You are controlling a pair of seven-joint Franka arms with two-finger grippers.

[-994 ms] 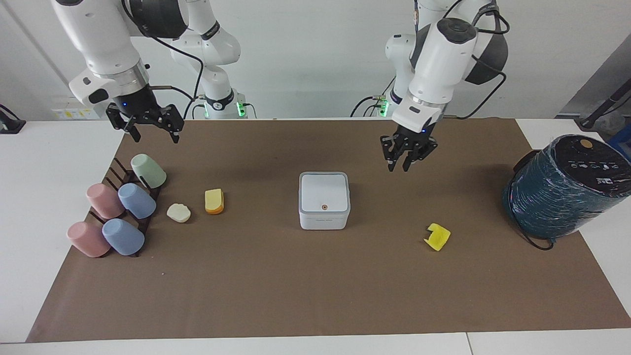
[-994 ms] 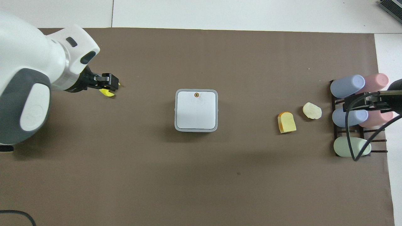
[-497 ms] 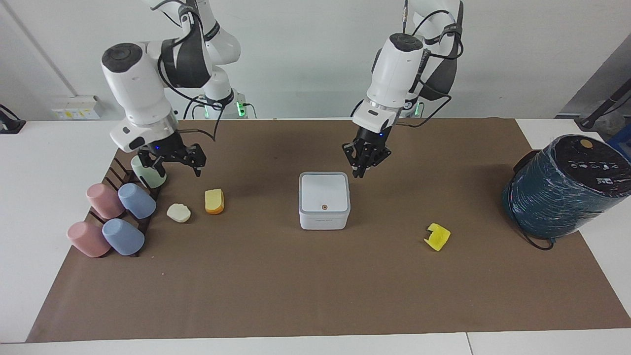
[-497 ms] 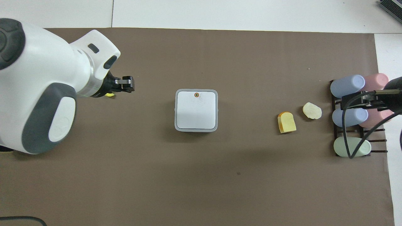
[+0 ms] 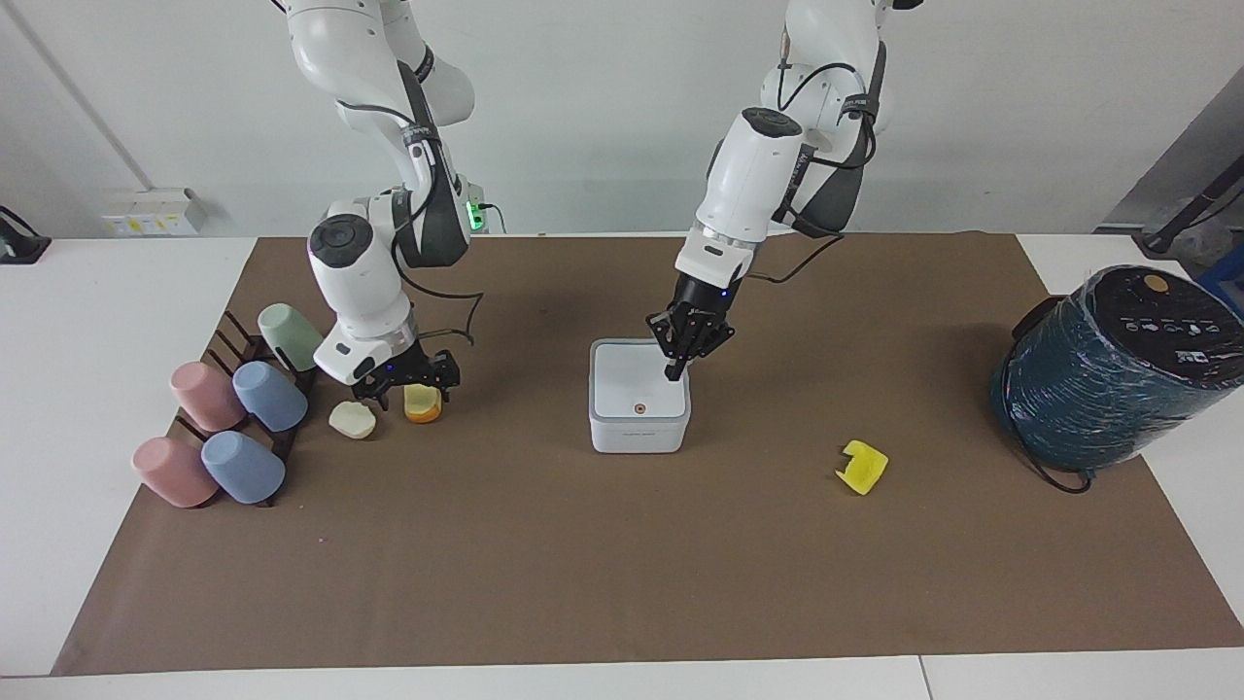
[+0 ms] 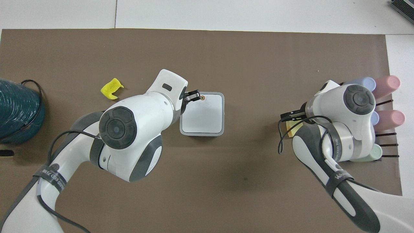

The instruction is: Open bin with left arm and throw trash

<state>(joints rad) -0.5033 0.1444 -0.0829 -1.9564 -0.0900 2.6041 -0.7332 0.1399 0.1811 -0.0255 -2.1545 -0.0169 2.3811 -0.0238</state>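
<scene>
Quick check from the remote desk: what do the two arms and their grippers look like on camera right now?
Both arms are glossy white jointed tubes with dark grey joint caps. The left arm and right arm carry loose black cables and grey bands with lettering near the base. The left gripper and right gripper are small, black and two-fingered.

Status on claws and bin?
Left claw shut, tip over bin lid, lid down. Right claw open over yellow-and-orange wedge. Nothing blocking.
</scene>
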